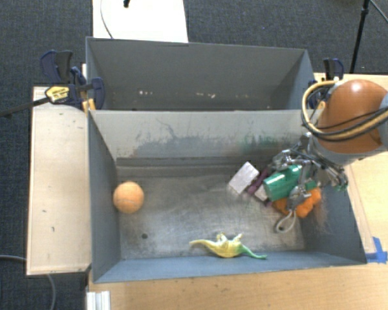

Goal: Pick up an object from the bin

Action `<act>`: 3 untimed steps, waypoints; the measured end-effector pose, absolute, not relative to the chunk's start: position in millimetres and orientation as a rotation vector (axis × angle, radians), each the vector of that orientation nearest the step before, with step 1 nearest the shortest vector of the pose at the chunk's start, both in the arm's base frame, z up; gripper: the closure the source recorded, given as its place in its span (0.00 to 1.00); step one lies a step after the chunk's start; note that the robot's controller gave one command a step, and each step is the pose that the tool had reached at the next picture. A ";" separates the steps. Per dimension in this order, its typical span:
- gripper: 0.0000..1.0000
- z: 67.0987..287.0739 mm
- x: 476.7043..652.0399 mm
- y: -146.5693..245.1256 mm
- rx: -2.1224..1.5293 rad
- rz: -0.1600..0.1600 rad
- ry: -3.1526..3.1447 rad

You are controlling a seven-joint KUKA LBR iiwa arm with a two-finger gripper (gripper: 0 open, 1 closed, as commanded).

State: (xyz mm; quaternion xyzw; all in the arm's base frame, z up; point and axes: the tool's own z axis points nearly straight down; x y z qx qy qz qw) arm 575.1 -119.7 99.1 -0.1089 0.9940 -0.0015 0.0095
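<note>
We see dark blue-grey carpet (26, 18) covering the floor at the left and far side. Black cables (10, 258) trail across it at left; a thin black pole (363, 24) slants at far right.

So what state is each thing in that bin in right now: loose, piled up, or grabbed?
Orange ball: lying loose and alone at the left of the bin.
Yellow-green toy dinosaur: lying flat by the near wall, untouched.
White block: tilted against the heap at right.
Green object: in that heap, at the gripper.
Orange object: in the heap, partly hidden.
Gripper: low over the heap; grip cannot be told.
</note>
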 end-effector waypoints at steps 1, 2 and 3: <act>1.00 98.4 575.5 -119.7 -0.338 -0.005 3.104; 1.00 115.4 571.2 -107.9 -0.422 0.001 3.106; 1.00 149.9 557.3 -115.6 -0.331 0.001 3.121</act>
